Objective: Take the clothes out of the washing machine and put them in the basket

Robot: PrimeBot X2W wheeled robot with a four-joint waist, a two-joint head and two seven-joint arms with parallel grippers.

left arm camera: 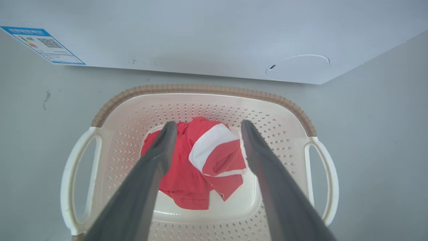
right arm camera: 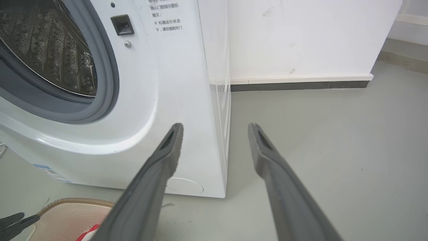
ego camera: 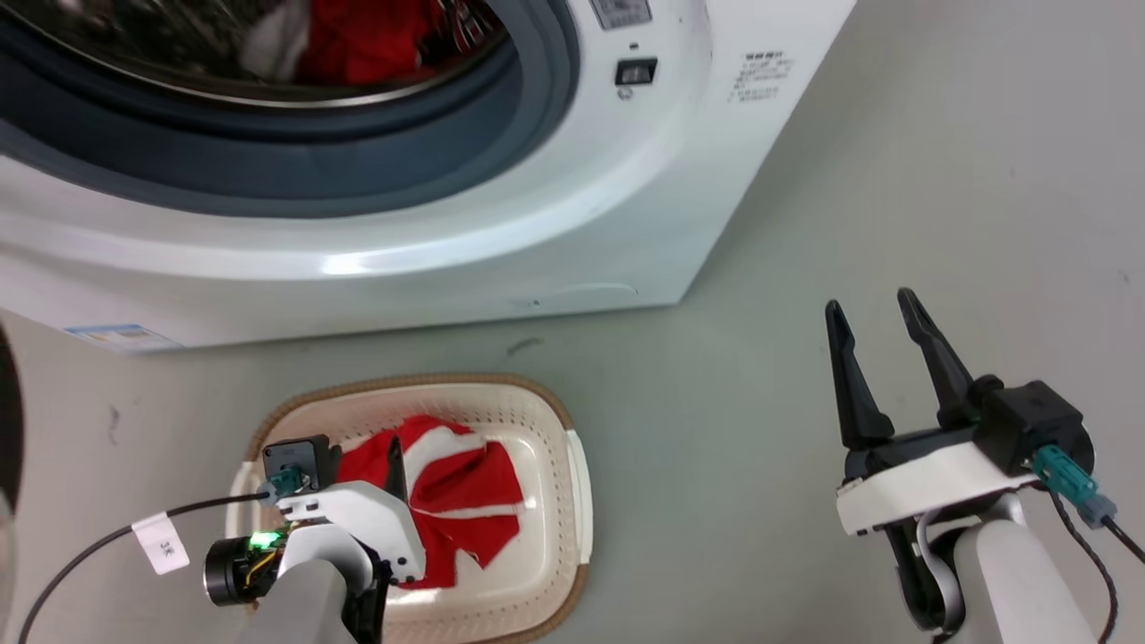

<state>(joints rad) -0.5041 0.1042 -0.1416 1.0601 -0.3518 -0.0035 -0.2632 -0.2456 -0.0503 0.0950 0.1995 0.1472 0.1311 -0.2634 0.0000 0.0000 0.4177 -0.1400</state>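
Left hand (left arm camera: pixel 208 127) hangs over the basket (left arm camera: pixel 200 88) with its fingers pointing down into it and set apart, clamped on nothing. A red jersey (left arm camera: pixel 187 180) with a white band lies crumpled on the basket's bottom under them. The left finger crosses the cloth in the wrist view, and I cannot tell whether it touches. Fingers apart over a loose heap reads as a drop point: straight above the basket's middle, so cloth lands inside the rim and does not drape over it.

The basket sits on the floor (ego camera: pixel 894 179) just in front of the washer (ego camera: pixel 537 224), below its porthole. That spot looks chosen to keep the carry from drum to basket short.

Right hand (ego camera: pixel 870 304) is also apart and empty. It is held above bare floor, well to the right of the basket and off the washer's front corner, fingers aimed forward. From its wrist the steel drum (right arm camera: pixel 50 43) shows up and to the left. My guess is that it is parked out there to leave the porthole and basket free for the left arm.

More clothes (ego camera: pixel 367 40), red with some white, lie inside the drum at the top of the head view, so the job is part done: one piece in the basket, at least one to fetch. The next reach has to clear the grey rubber rim and pinch a soft fold, and loose cloth may snag or slip on the way out.
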